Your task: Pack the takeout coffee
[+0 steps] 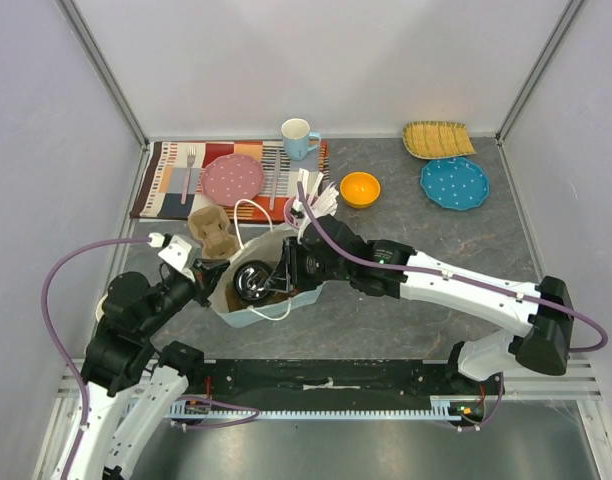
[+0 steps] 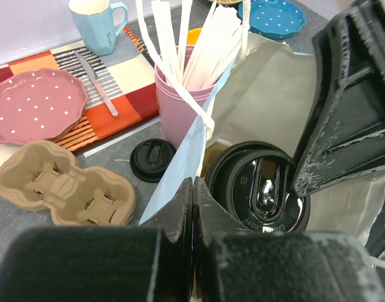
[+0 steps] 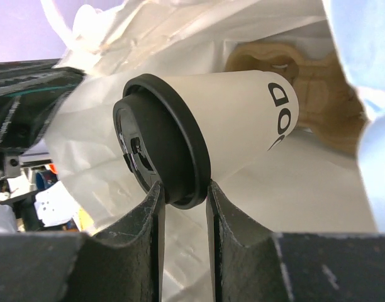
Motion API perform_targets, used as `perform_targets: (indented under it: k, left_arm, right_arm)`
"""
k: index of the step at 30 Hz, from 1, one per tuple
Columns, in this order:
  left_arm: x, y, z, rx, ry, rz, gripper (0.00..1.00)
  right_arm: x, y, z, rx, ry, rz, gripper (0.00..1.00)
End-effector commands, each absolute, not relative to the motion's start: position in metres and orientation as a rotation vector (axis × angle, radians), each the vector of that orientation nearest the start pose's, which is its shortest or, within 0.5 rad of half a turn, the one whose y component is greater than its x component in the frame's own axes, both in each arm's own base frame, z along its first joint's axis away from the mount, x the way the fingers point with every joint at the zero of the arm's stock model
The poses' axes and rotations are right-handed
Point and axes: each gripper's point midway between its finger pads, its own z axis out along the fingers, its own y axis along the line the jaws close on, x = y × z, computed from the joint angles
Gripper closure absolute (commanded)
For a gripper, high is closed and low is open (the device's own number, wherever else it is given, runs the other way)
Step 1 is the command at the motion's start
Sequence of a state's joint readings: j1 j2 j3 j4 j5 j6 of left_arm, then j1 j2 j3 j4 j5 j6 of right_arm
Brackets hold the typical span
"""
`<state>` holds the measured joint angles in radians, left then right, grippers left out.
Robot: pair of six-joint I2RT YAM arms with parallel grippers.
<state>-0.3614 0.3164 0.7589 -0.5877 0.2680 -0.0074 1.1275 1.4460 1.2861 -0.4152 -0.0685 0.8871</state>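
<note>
The coffee point(image 3: 243, 116) sat inside the open bag point(image 2: 268, 94), its black lid point(image 2: 258, 192) facing up toward the overhead camera and its base down in the bag. Its long axis ran near upright; any lean was hard to judge. The right fingers point(image 3: 145, 233) pinched the lid's rim from either side. The left fingers point(image 2: 180, 214) were closed on the bag's left edge. The lid lay close to that held wall, with looser paper beyond it. Outside, a pink cup point(image 2: 180, 107) stood just beside the bag, with a spare lid point(image 2: 151, 160) and a carrier point(image 2: 60, 182) near. Bare worktop point(image 1: 386, 330) lay to the bag's right.
</note>
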Motion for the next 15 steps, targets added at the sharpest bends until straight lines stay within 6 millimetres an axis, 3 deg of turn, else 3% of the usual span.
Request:
perform_targets:
  k: [1,4,5,7,8,11,15]
  left_arm:
    - [0.176,-0.118,0.278,0.456,1.704,-0.539,0.98]
    - [0.178,-0.122,0.281,0.463,1.713,-0.554,0.94]
    - [0.18,-0.121,0.285,0.466,1.705,-0.547,0.82]
    - [0.183,-0.12,0.289,0.483,1.699,-0.518,0.71]
    - [0.183,-0.119,0.298,0.486,1.682,-0.512,0.61]
    - [0.184,-0.119,0.31,0.489,1.667,-0.503,0.45]
    - [0.183,-0.122,0.321,0.481,1.664,-0.528,0.39]
  right_arm:
    - [0.14,0.41,0.274,-0.27,2.316,1.33,1.0]
    - [0.142,0.407,0.277,-0.214,2.324,1.345,1.0]
    - [0.143,0.406,0.278,-0.197,2.325,1.347,1.0]
    - [0.147,0.403,0.281,-0.157,2.321,1.342,1.0]
    - [0.149,0.402,0.281,-0.133,2.324,1.339,1.0]
    - [0.155,0.397,0.28,-0.082,2.33,1.313,1.0]
    - [0.165,0.391,0.278,-0.011,2.328,1.286,1.0]
